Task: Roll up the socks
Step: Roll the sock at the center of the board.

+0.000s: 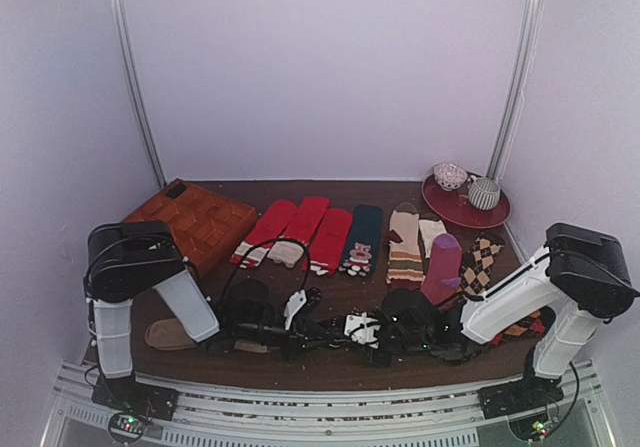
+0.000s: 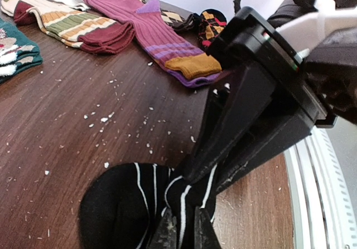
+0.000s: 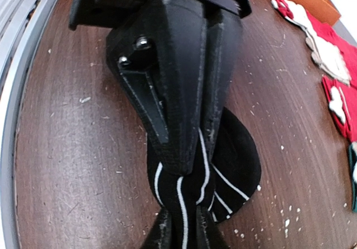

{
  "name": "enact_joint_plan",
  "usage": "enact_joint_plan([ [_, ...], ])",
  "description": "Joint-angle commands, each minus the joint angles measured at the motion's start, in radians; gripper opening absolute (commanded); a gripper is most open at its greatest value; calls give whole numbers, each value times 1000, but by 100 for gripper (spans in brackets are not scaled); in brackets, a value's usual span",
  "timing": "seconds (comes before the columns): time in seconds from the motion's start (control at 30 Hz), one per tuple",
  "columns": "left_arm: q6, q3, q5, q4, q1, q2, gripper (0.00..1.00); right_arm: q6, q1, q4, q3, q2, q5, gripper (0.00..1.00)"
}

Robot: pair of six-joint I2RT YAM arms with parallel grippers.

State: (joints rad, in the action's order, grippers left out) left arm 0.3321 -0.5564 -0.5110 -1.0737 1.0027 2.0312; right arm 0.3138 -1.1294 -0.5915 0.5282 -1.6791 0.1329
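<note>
The black sock with thin white stripes (image 2: 117,204) lies bunched on the brown table near the front edge. In the left wrist view my left gripper (image 2: 185,213) is shut on its bunched end. My right gripper (image 2: 198,174) comes in from the upper right and pinches the same bunch. In the right wrist view my right gripper (image 3: 183,210) is shut on the sock (image 3: 240,160), and my left gripper (image 3: 192,160) clamps it from above. In the top view the left gripper (image 1: 318,341) and right gripper (image 1: 352,339) meet tip to tip, and the sock is hidden between them.
A row of socks lies behind: red ones (image 1: 290,229), a teal one (image 1: 362,237), a striped tan one (image 1: 405,245), a purple one (image 1: 442,267), an argyle one (image 1: 482,262). An orange box (image 1: 190,222) stands back left, a red plate (image 1: 492,215) with bowls back right, and a tan sock (image 1: 168,335) near left.
</note>
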Motion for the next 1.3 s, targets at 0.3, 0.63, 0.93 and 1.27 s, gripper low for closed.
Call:
enact_joint_plan([
  [0.3,-251,39,101,392,8,-250,39,-200,25,513,238,-56,198,4],
  [0.63,-418,27,124,369,9,-328,49,-345,137,797,369,-129,355,4],
  [0.93,-489,-23,92,326,10,-247,53,-402,204,862,409,-180,449,4],
  [1.27,-485,-55,47,323,10,-184,37,-402,229,886,422,-219,459,4],
])
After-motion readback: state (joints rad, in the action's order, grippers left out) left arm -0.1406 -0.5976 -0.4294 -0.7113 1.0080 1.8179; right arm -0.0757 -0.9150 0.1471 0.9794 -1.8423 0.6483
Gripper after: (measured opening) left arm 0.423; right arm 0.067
